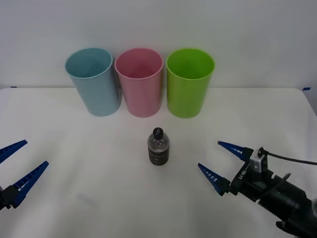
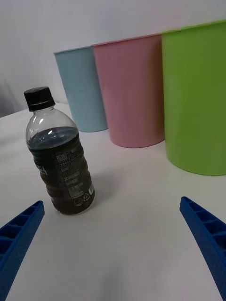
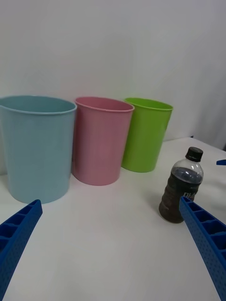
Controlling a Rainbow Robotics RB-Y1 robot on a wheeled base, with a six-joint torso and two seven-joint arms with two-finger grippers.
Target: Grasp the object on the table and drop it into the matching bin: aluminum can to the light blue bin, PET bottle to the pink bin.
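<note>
A small clear PET bottle (image 1: pixel 158 147) with a black cap and dark label stands upright mid-table (image 1: pixel 99 173), also seen at close range as the bottle (image 2: pixel 60 155) and farther off as the bottle (image 3: pixel 181 192). Behind it stand the light blue bin (image 1: pixel 93 81), the pink bin (image 1: pixel 139 81) and a lime green bin (image 1: pixel 189 82) in a row. My right gripper (image 1: pixel 215 161) is open, to the right of the bottle and apart from it. At the table's left edge my left gripper (image 1: pixel 19 161) is open with nothing in it.
The three bins (image 2: pixel 136 91) stand close together near the table's back edge, against a white wall. Bare white tabletop lies on both sides of the bottle and in front of it.
</note>
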